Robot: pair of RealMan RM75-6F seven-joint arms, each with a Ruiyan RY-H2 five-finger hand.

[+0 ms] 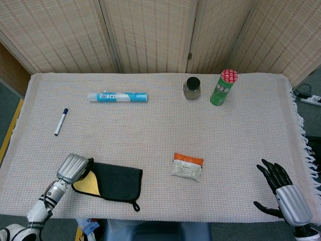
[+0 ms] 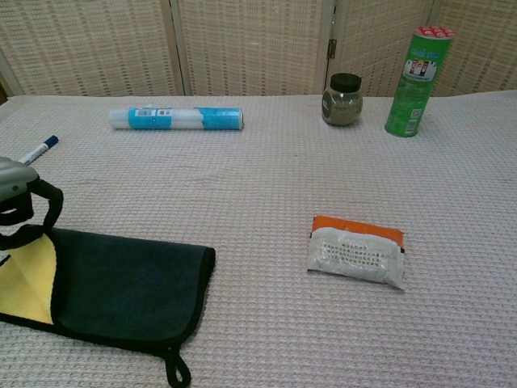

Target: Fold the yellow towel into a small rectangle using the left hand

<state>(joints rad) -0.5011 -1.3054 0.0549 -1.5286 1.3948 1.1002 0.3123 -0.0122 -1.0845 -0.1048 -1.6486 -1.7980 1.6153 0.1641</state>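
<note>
Near the table's front left edge lies the towel (image 1: 111, 182), dark side up with a bit of yellow showing. Left hand (image 1: 73, 167) touches its left edge; I cannot tell if it grips. Right hand (image 1: 285, 196) rests open, far right.

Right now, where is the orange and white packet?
In the head view the orange and white packet lies near the table's front edge, right of the folded towel, far left of the right hand.

The left robot hand (image 1: 73, 167) is seen knuckles-up at the worktop's near left corner, fingers curled under. The right robot hand (image 1: 283, 192) is held open, fingers spread, near the near right corner.
</note>
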